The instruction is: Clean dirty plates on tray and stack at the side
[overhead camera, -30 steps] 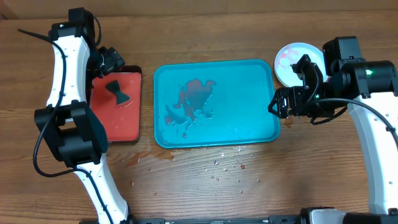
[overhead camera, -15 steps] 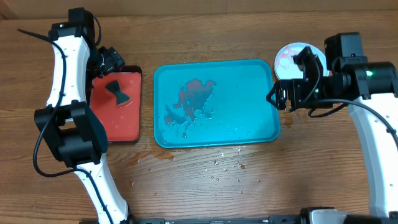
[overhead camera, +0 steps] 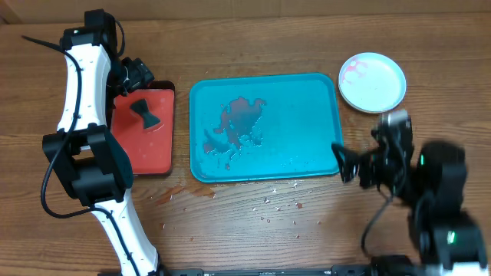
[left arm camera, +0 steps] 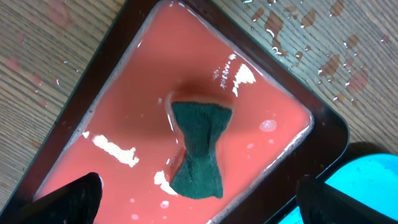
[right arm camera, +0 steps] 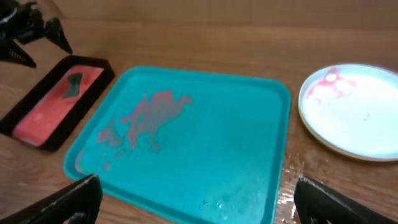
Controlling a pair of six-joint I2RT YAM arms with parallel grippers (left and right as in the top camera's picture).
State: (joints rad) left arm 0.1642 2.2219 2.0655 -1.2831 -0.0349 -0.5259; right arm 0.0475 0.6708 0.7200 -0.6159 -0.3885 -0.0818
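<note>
The teal tray (overhead camera: 307,96) lies mid-table with red smears and water drops and holds no plate; it also fills the right wrist view (right arm camera: 249,124). One round plate (overhead camera: 372,82) with a pale rim and a red smear lies on the table beyond the tray's right end, and shows in the right wrist view (right arm camera: 357,109). No other plates show. My right gripper (overhead camera: 349,162) is open and empty at the tray's front right corner, blurred. My left gripper (overhead camera: 138,77) is open and empty above the red tray (overhead camera: 157,149).
A dark green sponge (left arm camera: 199,146) lies in pink water in the red tray (left arm camera: 112,112), also seen from overhead (overhead camera: 143,113). Water drops and red specks dot the wood (overhead camera: 276,205) in front of the teal tray.
My right arm has swung away from the plate toward the front of the table, leaving the plate fully uncovered. The left arm has not moved.
</note>
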